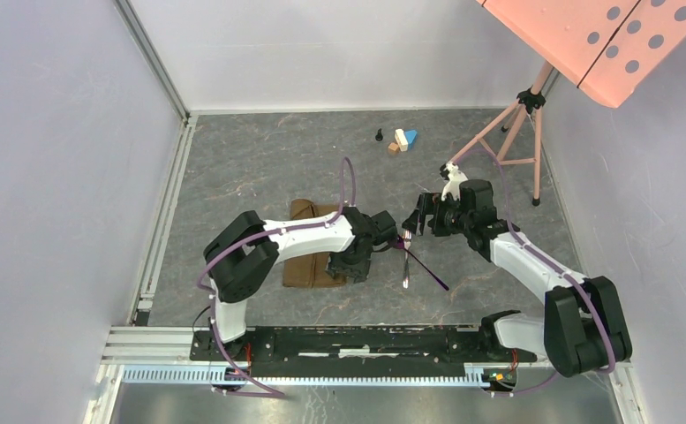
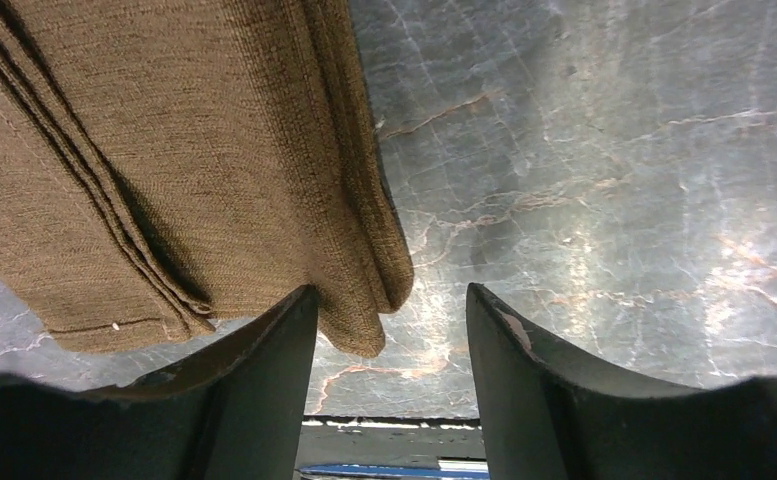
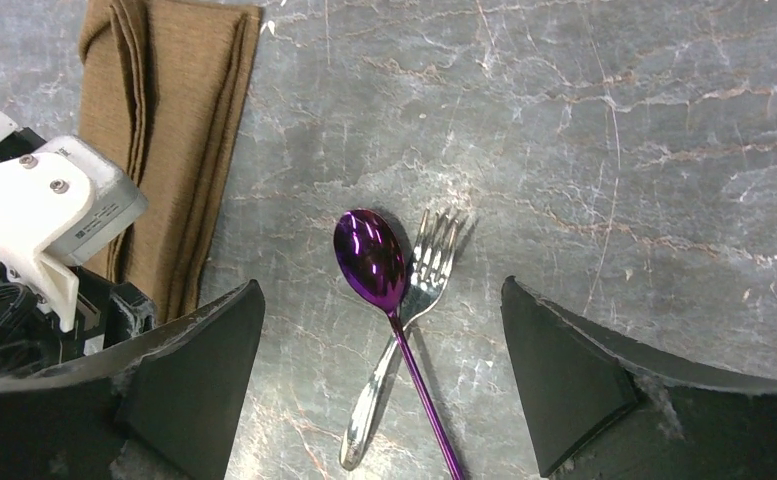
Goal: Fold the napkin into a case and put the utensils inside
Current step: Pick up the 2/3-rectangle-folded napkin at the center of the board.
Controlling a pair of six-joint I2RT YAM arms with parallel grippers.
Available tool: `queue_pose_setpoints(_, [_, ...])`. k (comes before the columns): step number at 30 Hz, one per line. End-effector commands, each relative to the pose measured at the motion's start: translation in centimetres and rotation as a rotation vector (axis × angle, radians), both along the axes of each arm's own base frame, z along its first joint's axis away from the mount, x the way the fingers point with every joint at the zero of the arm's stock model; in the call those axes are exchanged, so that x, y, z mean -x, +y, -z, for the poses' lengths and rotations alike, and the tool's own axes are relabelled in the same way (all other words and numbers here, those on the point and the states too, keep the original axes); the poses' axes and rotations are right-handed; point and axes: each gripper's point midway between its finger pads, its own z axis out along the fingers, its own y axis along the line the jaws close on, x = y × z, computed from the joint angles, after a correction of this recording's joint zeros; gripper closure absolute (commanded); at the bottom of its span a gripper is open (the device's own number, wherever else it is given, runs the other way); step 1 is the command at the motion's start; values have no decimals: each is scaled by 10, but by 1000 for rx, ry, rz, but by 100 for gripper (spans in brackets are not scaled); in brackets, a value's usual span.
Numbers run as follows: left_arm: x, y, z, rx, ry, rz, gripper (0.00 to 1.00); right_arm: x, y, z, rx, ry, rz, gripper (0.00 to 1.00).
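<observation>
Where the left arm [image 1: 308,237] crosses it, the case [image 1: 305,269] is hidden.

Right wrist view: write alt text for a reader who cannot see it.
A purple spoon and a silver fork lie crossed on the grey marbled table, framed by the open right gripper. The folded brown napkin lies at upper left.

Case [image 1: 306,219] lies flat on the table [image 1: 260,159], left of centre. Spoon [image 3: 369,255] and fork [image 3: 436,250] lie near it on its right (heads side by side, handles crossed, the spoon's on top). Blocks [image 1: 402,140] sit well behind, toward the far wall.
</observation>
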Motion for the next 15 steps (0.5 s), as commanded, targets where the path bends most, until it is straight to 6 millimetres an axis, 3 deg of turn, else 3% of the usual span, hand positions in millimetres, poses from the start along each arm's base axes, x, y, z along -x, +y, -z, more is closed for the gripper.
queue_pose_setpoints(1, [-5,3,0,-64,-46,-34,38,1,-7,-1,35,-43,9,6])
queue_pose_setpoints(8, [-2,5,18,-97,-35,-39,47,10,-2,7,42,-48,-28,9])
queue_pose_setpoints(13, [-9,7,13,-92,-75,-44,77,17,23,8,-21,-60,-120,7])
queue_pose_setpoints(15, [-10,6,5,-56,-96,-48,84,23,41,3,-99,-70,-186,2])
